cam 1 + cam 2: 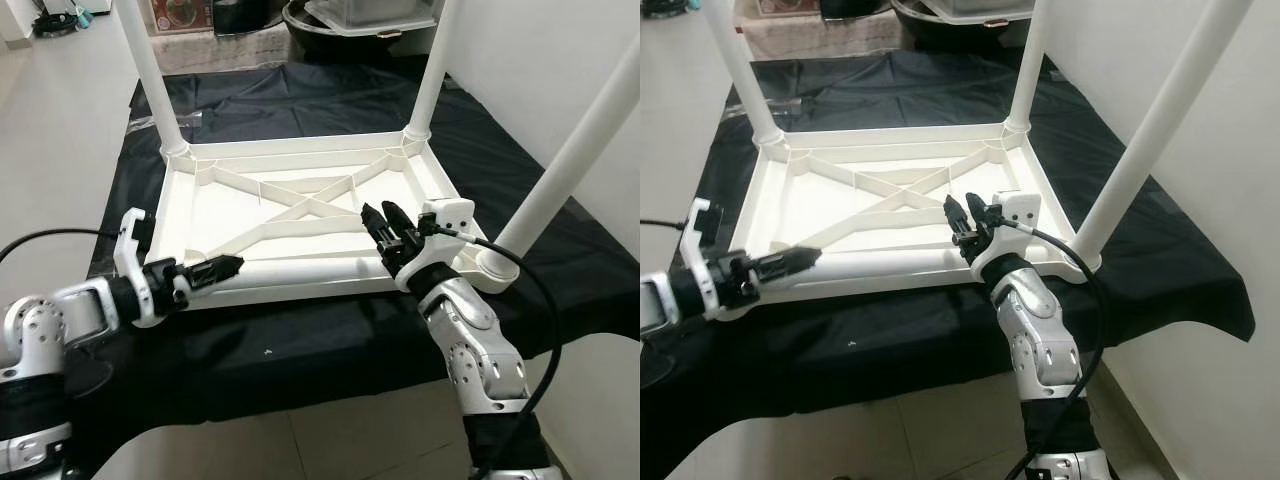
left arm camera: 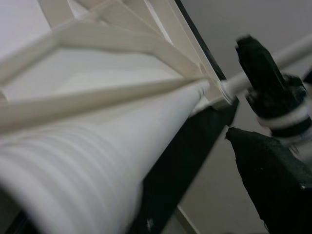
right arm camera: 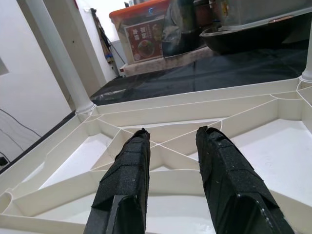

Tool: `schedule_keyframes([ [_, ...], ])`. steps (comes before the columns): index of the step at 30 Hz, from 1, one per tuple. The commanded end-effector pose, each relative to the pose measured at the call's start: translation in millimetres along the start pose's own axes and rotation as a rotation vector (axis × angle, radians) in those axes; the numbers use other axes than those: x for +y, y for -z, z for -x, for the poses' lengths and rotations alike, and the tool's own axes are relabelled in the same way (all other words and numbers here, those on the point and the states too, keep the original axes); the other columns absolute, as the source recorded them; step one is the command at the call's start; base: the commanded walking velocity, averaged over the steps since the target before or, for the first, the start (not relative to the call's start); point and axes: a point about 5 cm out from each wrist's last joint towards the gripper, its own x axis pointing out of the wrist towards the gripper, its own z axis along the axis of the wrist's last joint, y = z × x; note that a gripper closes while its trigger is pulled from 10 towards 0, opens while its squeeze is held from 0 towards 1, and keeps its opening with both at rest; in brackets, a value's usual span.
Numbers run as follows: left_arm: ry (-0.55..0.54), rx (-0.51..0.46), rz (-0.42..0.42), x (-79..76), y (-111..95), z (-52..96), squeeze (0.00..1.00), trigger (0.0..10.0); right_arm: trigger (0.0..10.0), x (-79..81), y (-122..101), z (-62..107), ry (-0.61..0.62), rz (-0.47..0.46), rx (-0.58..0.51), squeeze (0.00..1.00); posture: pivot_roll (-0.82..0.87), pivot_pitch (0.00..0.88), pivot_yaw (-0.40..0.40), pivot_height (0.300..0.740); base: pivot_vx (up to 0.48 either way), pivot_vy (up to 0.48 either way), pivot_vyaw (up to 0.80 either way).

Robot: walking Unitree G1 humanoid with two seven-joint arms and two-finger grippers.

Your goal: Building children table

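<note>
On a black cloth (image 1: 330,350) spread over a table lay the white tabletop (image 1: 240,210), upside down, its ribbed underside crossed by an X of braces. Three legs stood upright in its corner sockets — one at the far left (image 1: 150,75), one at the far right (image 1: 432,80), and a third (image 1: 570,160) at the near right corner, leaning out to the right. A fourth leg (image 1: 300,272) lay loose along the near edge of the tabletop, stretching from the near left corner toward the right.

At the near left corner, the left gripper (image 1: 222,268) sat at the left end of this lying leg; whether its fingers held the leg could not be told. The right gripper (image 1: 387,225) hovered over the near right part of the underside, its two black fingers (image 3: 127,187) apart with nothing between them, pointing toward the crossed braces.

Beyond the cloth stood a dark basin (image 1: 330,30) and a clear container (image 1: 375,15) resting on it.
</note>
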Motion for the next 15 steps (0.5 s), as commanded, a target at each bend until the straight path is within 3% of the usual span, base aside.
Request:
schedule_keyframes([
  [1,0.066,0.039,0.005,-2.7,6.4,7.2,0.0,10.0,10.0,0.7,3.6,0.4,0.0,-0.019,0.013,0.0,0.09,0.164,-0.061,0.74,0.0,0.0,0.0],
  [8,0.124,0.111,0.016,-1.7,18.5,15.1,0.0,10.0,10.0,0.9,3.6,0.5,0.001,-0.019,0.012,0.0,0.09,0.164,-0.059,0.74,0.0,0.0,0.0],
  [9,0.119,0.123,0.014,0.0,20.5,13.6,0.0,4.7,10.0,0.7,3.6,0.6,0.002,-0.018,0.012,0.0,0.09,0.162,-0.057,0.74,0.0,0.0,0.0],
  [12,0.119,0.123,0.014,0.0,20.5,13.6,0.0,4.7,10.0,0.7,3.6,0.6,0.002,-0.018,0.012,0.0,0.09,0.162,-0.057,0.74,0.0,0.0,0.0],
  [13,0.11,0.117,0.016,2.0,20.2,12.1,0.0,0.0,10.0,0.7,3.5,0.7,0.003,-0.017,0.011,0.0,0.08,0.161,-0.055,0.74,0.0,0.0,0.0],
  [15,0.104,0.109,0.017,3.7,19.3,11.7,0.0,0.0,10.0,0.7,3.4,0.8,0.004,-0.016,0.011,0.0,0.08,0.161,-0.055,0.74,0.0,0.0,0.0],
])
